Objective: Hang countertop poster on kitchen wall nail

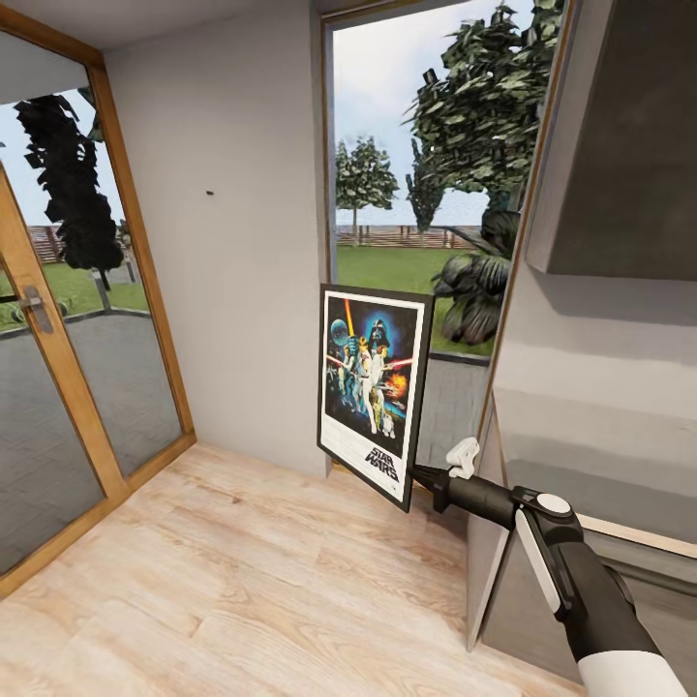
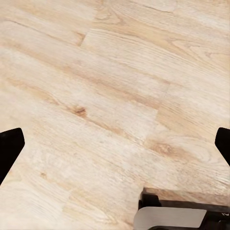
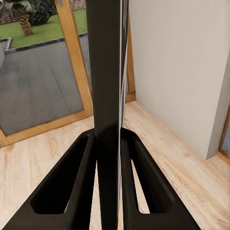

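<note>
Right arm, white and black, reaching forward from the lower right of the head view; right gripper (image 1: 423,476) clenched on the lower right corner of the poster (image 1: 373,387). Poster: upright, slightly tilted, held clear of the floor, picture side toward the head camera, rising above and to the left of the gripper. In the right wrist view both dark fingers (image 3: 72,187) press against the poster's black edge (image 3: 106,96), one on each side, the frame seen edge-on between them.

Wall nail (image 1: 210,194): small dark stub on the pale grey wall (image 1: 232,242), well above and to the left of the gripper, apart from the poster.

Glass door (image 1: 58,339) with wooden frame: far left of the gripper. Window (image 1: 426,194): directly behind the poster, trees and lawn outside.

Wood plank floor (image 1: 242,581): below the gripper.

Left gripper (image 2: 115,148): two black fingertips (image 2: 9,148) at opposite edges of the left wrist view, spread wide with nothing between them, over the floor planks (image 2: 110,96).
</note>
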`<state>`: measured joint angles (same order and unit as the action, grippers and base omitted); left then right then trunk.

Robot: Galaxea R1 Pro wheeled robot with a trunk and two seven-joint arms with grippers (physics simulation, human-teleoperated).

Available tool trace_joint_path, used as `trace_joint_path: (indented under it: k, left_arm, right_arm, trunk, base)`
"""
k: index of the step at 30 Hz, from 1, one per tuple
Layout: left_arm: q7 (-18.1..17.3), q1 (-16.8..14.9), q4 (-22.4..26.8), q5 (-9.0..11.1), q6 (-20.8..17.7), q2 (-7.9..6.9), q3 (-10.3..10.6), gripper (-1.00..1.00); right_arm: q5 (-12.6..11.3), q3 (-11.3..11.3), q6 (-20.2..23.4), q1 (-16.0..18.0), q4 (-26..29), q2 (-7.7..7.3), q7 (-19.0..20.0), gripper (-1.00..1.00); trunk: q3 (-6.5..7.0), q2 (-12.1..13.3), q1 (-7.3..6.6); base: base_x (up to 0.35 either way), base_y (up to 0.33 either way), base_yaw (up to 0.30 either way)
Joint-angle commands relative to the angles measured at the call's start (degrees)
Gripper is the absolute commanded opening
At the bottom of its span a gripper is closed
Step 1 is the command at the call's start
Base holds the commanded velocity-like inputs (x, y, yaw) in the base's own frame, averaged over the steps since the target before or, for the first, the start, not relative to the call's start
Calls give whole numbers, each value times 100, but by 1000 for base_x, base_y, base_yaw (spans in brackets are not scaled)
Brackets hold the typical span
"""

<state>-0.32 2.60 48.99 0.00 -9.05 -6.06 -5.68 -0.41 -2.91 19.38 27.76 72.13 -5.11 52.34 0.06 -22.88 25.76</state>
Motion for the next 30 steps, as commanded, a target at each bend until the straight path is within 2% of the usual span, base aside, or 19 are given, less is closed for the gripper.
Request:
trace_joint_path:
  k: [1, 19, 30]
  left_arm:
    - [-3, 4, 15, 0, -36, 0, -3, 100]
    - [-3, 4, 19, 7, -36, 0, -3, 100]
    - [-3, 4, 23, 9, -36, -1, -3, 100]
  right_arm:
    - [-21, -8, 57, 2, 3, 3, 39, -100]
    - [-26, -9, 57, 2, 3, 2, 39, -100]
    - [-30, -8, 57, 2, 8, 2, 39, -100]
  trunk:
    - [-1, -3, 2]
    - [-1, -3, 2]
    - [-1, -3, 2]
  base:
    - [0, 0, 0]
    - [0, 10, 0]
    - [0, 244, 27]
